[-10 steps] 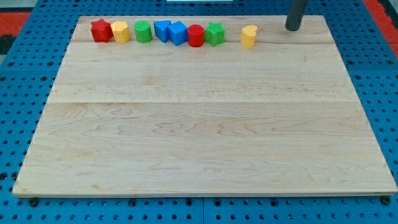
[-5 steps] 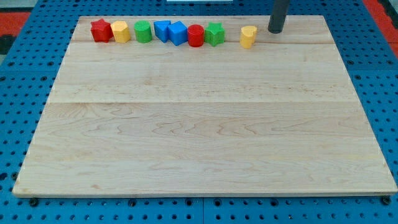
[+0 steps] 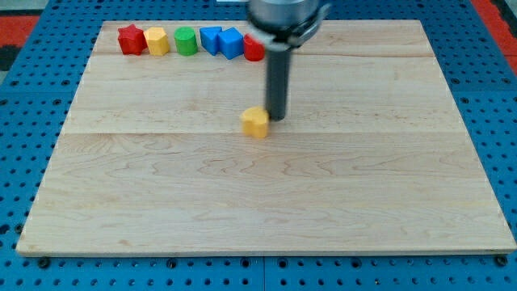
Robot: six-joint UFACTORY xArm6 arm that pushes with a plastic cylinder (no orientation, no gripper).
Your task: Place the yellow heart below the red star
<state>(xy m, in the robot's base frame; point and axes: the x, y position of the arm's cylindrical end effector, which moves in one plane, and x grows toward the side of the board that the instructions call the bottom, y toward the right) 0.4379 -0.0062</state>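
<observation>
The yellow heart lies near the middle of the wooden board. My tip stands right against its right side, touching or nearly so. The red star sits at the board's top left corner, far up and left of the heart. The rod rises from the tip toward the view's top, where the arm's dark end hides part of the block row.
Along the top edge, right of the red star, stand a yellow block, a green block, two blue blocks and a red block, partly hidden by the arm.
My tip has swept from the top right down and left to the board's middle. The yellow heart has moved with it from the top row. The green block at the row's end is now hidden.
</observation>
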